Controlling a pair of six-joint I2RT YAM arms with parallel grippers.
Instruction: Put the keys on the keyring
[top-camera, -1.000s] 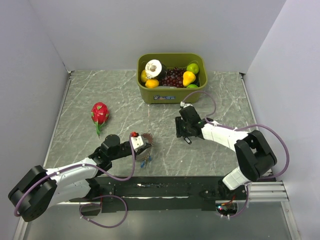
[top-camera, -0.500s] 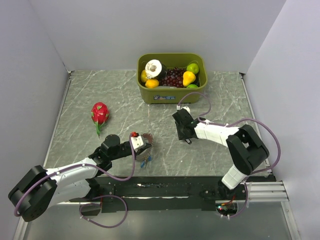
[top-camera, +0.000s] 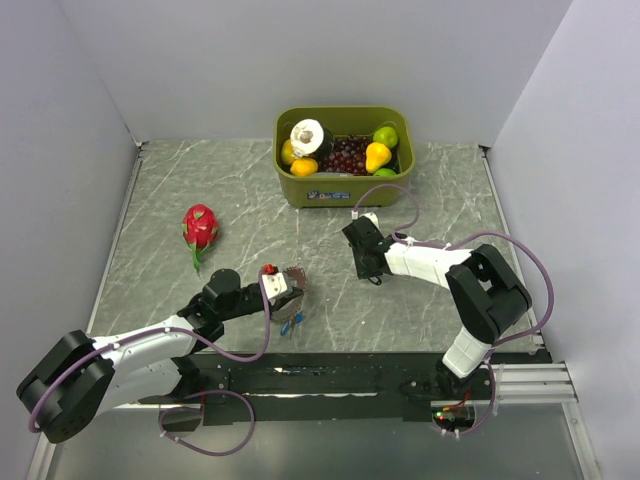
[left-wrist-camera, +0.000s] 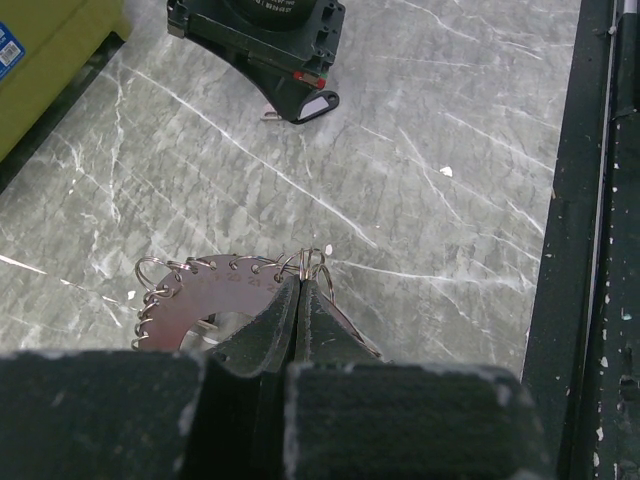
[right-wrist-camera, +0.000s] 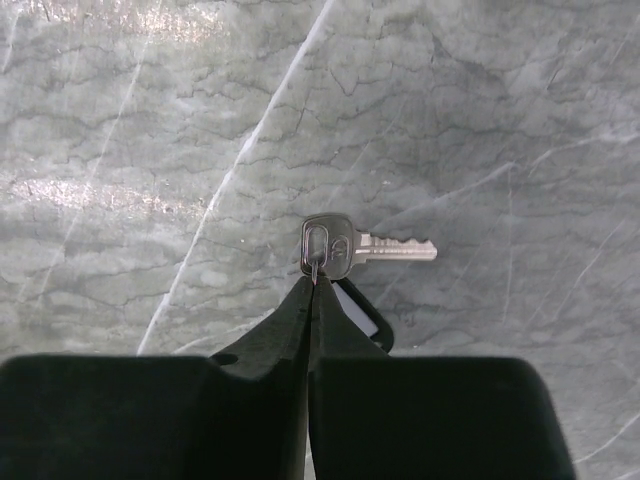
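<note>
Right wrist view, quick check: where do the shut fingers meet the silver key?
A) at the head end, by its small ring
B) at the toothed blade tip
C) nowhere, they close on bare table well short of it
A: the right fingers come together at the rounded head of the silver key, right at its small ring, with the blade pointing away from them.

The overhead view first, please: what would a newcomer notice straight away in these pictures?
The green bin heaped with fruit at the far edge of the table, and the red dragon fruit lying alone at the left. Nearer, the left gripper is shut on the keyring, while the right gripper pinches the loop of a silver key lying flat.
</note>
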